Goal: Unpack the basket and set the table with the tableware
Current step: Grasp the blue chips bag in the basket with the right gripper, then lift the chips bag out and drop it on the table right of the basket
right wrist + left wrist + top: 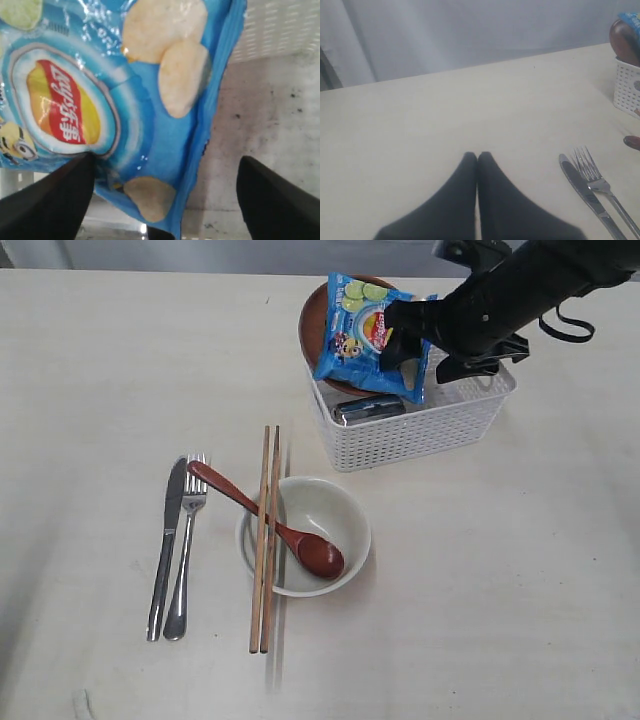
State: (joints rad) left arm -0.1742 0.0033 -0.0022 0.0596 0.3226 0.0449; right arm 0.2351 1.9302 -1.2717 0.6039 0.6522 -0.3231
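Observation:
The white basket (420,430) stands at the back right of the table (90,390). In it a brown plate (313,325) leans on edge, a steel cup (370,408) lies at the front, and a blue chip bag (362,335) rests on top. My right gripper (425,355) hangs over the basket, open wide, with the bag's lower edge (150,100) between its fingers (55,200). On the table lie the knife (165,550), the fork (185,560) and the off-white bowl (330,505), with the wooden spoon (265,517) and chopsticks (262,580) resting across it. My left gripper (477,155) is shut and empty, high over bare table.
The left wrist view shows the knife (582,187) and fork (595,177) off to one side, and the basket (627,90) with the plate (622,40) beyond them. A pale wall rises behind the table's far edge (470,67).

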